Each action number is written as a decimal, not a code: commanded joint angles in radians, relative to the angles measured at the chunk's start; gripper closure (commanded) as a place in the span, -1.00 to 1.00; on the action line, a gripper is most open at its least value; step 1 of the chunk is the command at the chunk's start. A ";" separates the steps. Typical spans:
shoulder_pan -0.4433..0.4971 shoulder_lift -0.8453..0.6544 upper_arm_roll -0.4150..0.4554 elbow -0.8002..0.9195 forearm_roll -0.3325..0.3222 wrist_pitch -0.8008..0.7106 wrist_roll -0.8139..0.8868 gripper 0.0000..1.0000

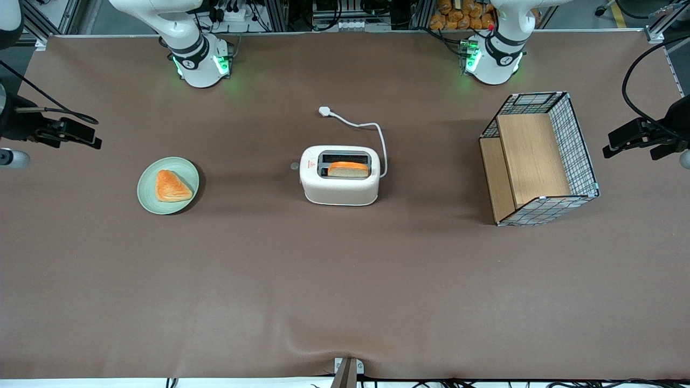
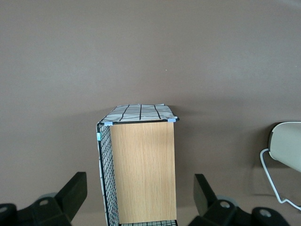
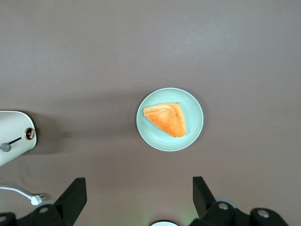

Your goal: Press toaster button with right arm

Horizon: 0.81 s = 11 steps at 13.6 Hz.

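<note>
Gripper point(image 3: 136, 202) hangs wide open and empty above the plate point(image 3: 195, 129), well apart from the toaster point(image 1: 339, 177); its tiny toaster button point(image 1: 294, 166) invites a glancing miss.

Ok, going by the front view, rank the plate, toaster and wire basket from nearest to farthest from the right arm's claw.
The claw hangs open above the working arm's end of the table.
1. Plate, working arm's end.
2. Toaster, mid-table.
3. Wire basket, parked arm's end.

Quantity, around the one toaster point(image 1: 340, 175): one bread slice point(image 1: 348, 169) in its slot, one plate point(image 1: 168, 185), one pastry point(image 1: 172, 186), one wire basket point(image 1: 540, 158). One gripper point(image 3: 139, 197), above the plate, fingers apart.
</note>
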<state>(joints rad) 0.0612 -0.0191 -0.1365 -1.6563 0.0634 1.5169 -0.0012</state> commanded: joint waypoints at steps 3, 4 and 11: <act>-0.012 -0.035 0.040 0.004 -0.040 -0.012 0.013 -1.00; -0.012 -0.035 0.047 0.018 -0.042 -0.014 0.012 -1.00; -0.014 -0.024 0.049 0.093 -0.085 -0.015 0.023 -1.00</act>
<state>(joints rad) 0.0592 -0.0437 -0.1037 -1.5950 0.0006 1.5159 0.0060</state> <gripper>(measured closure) 0.000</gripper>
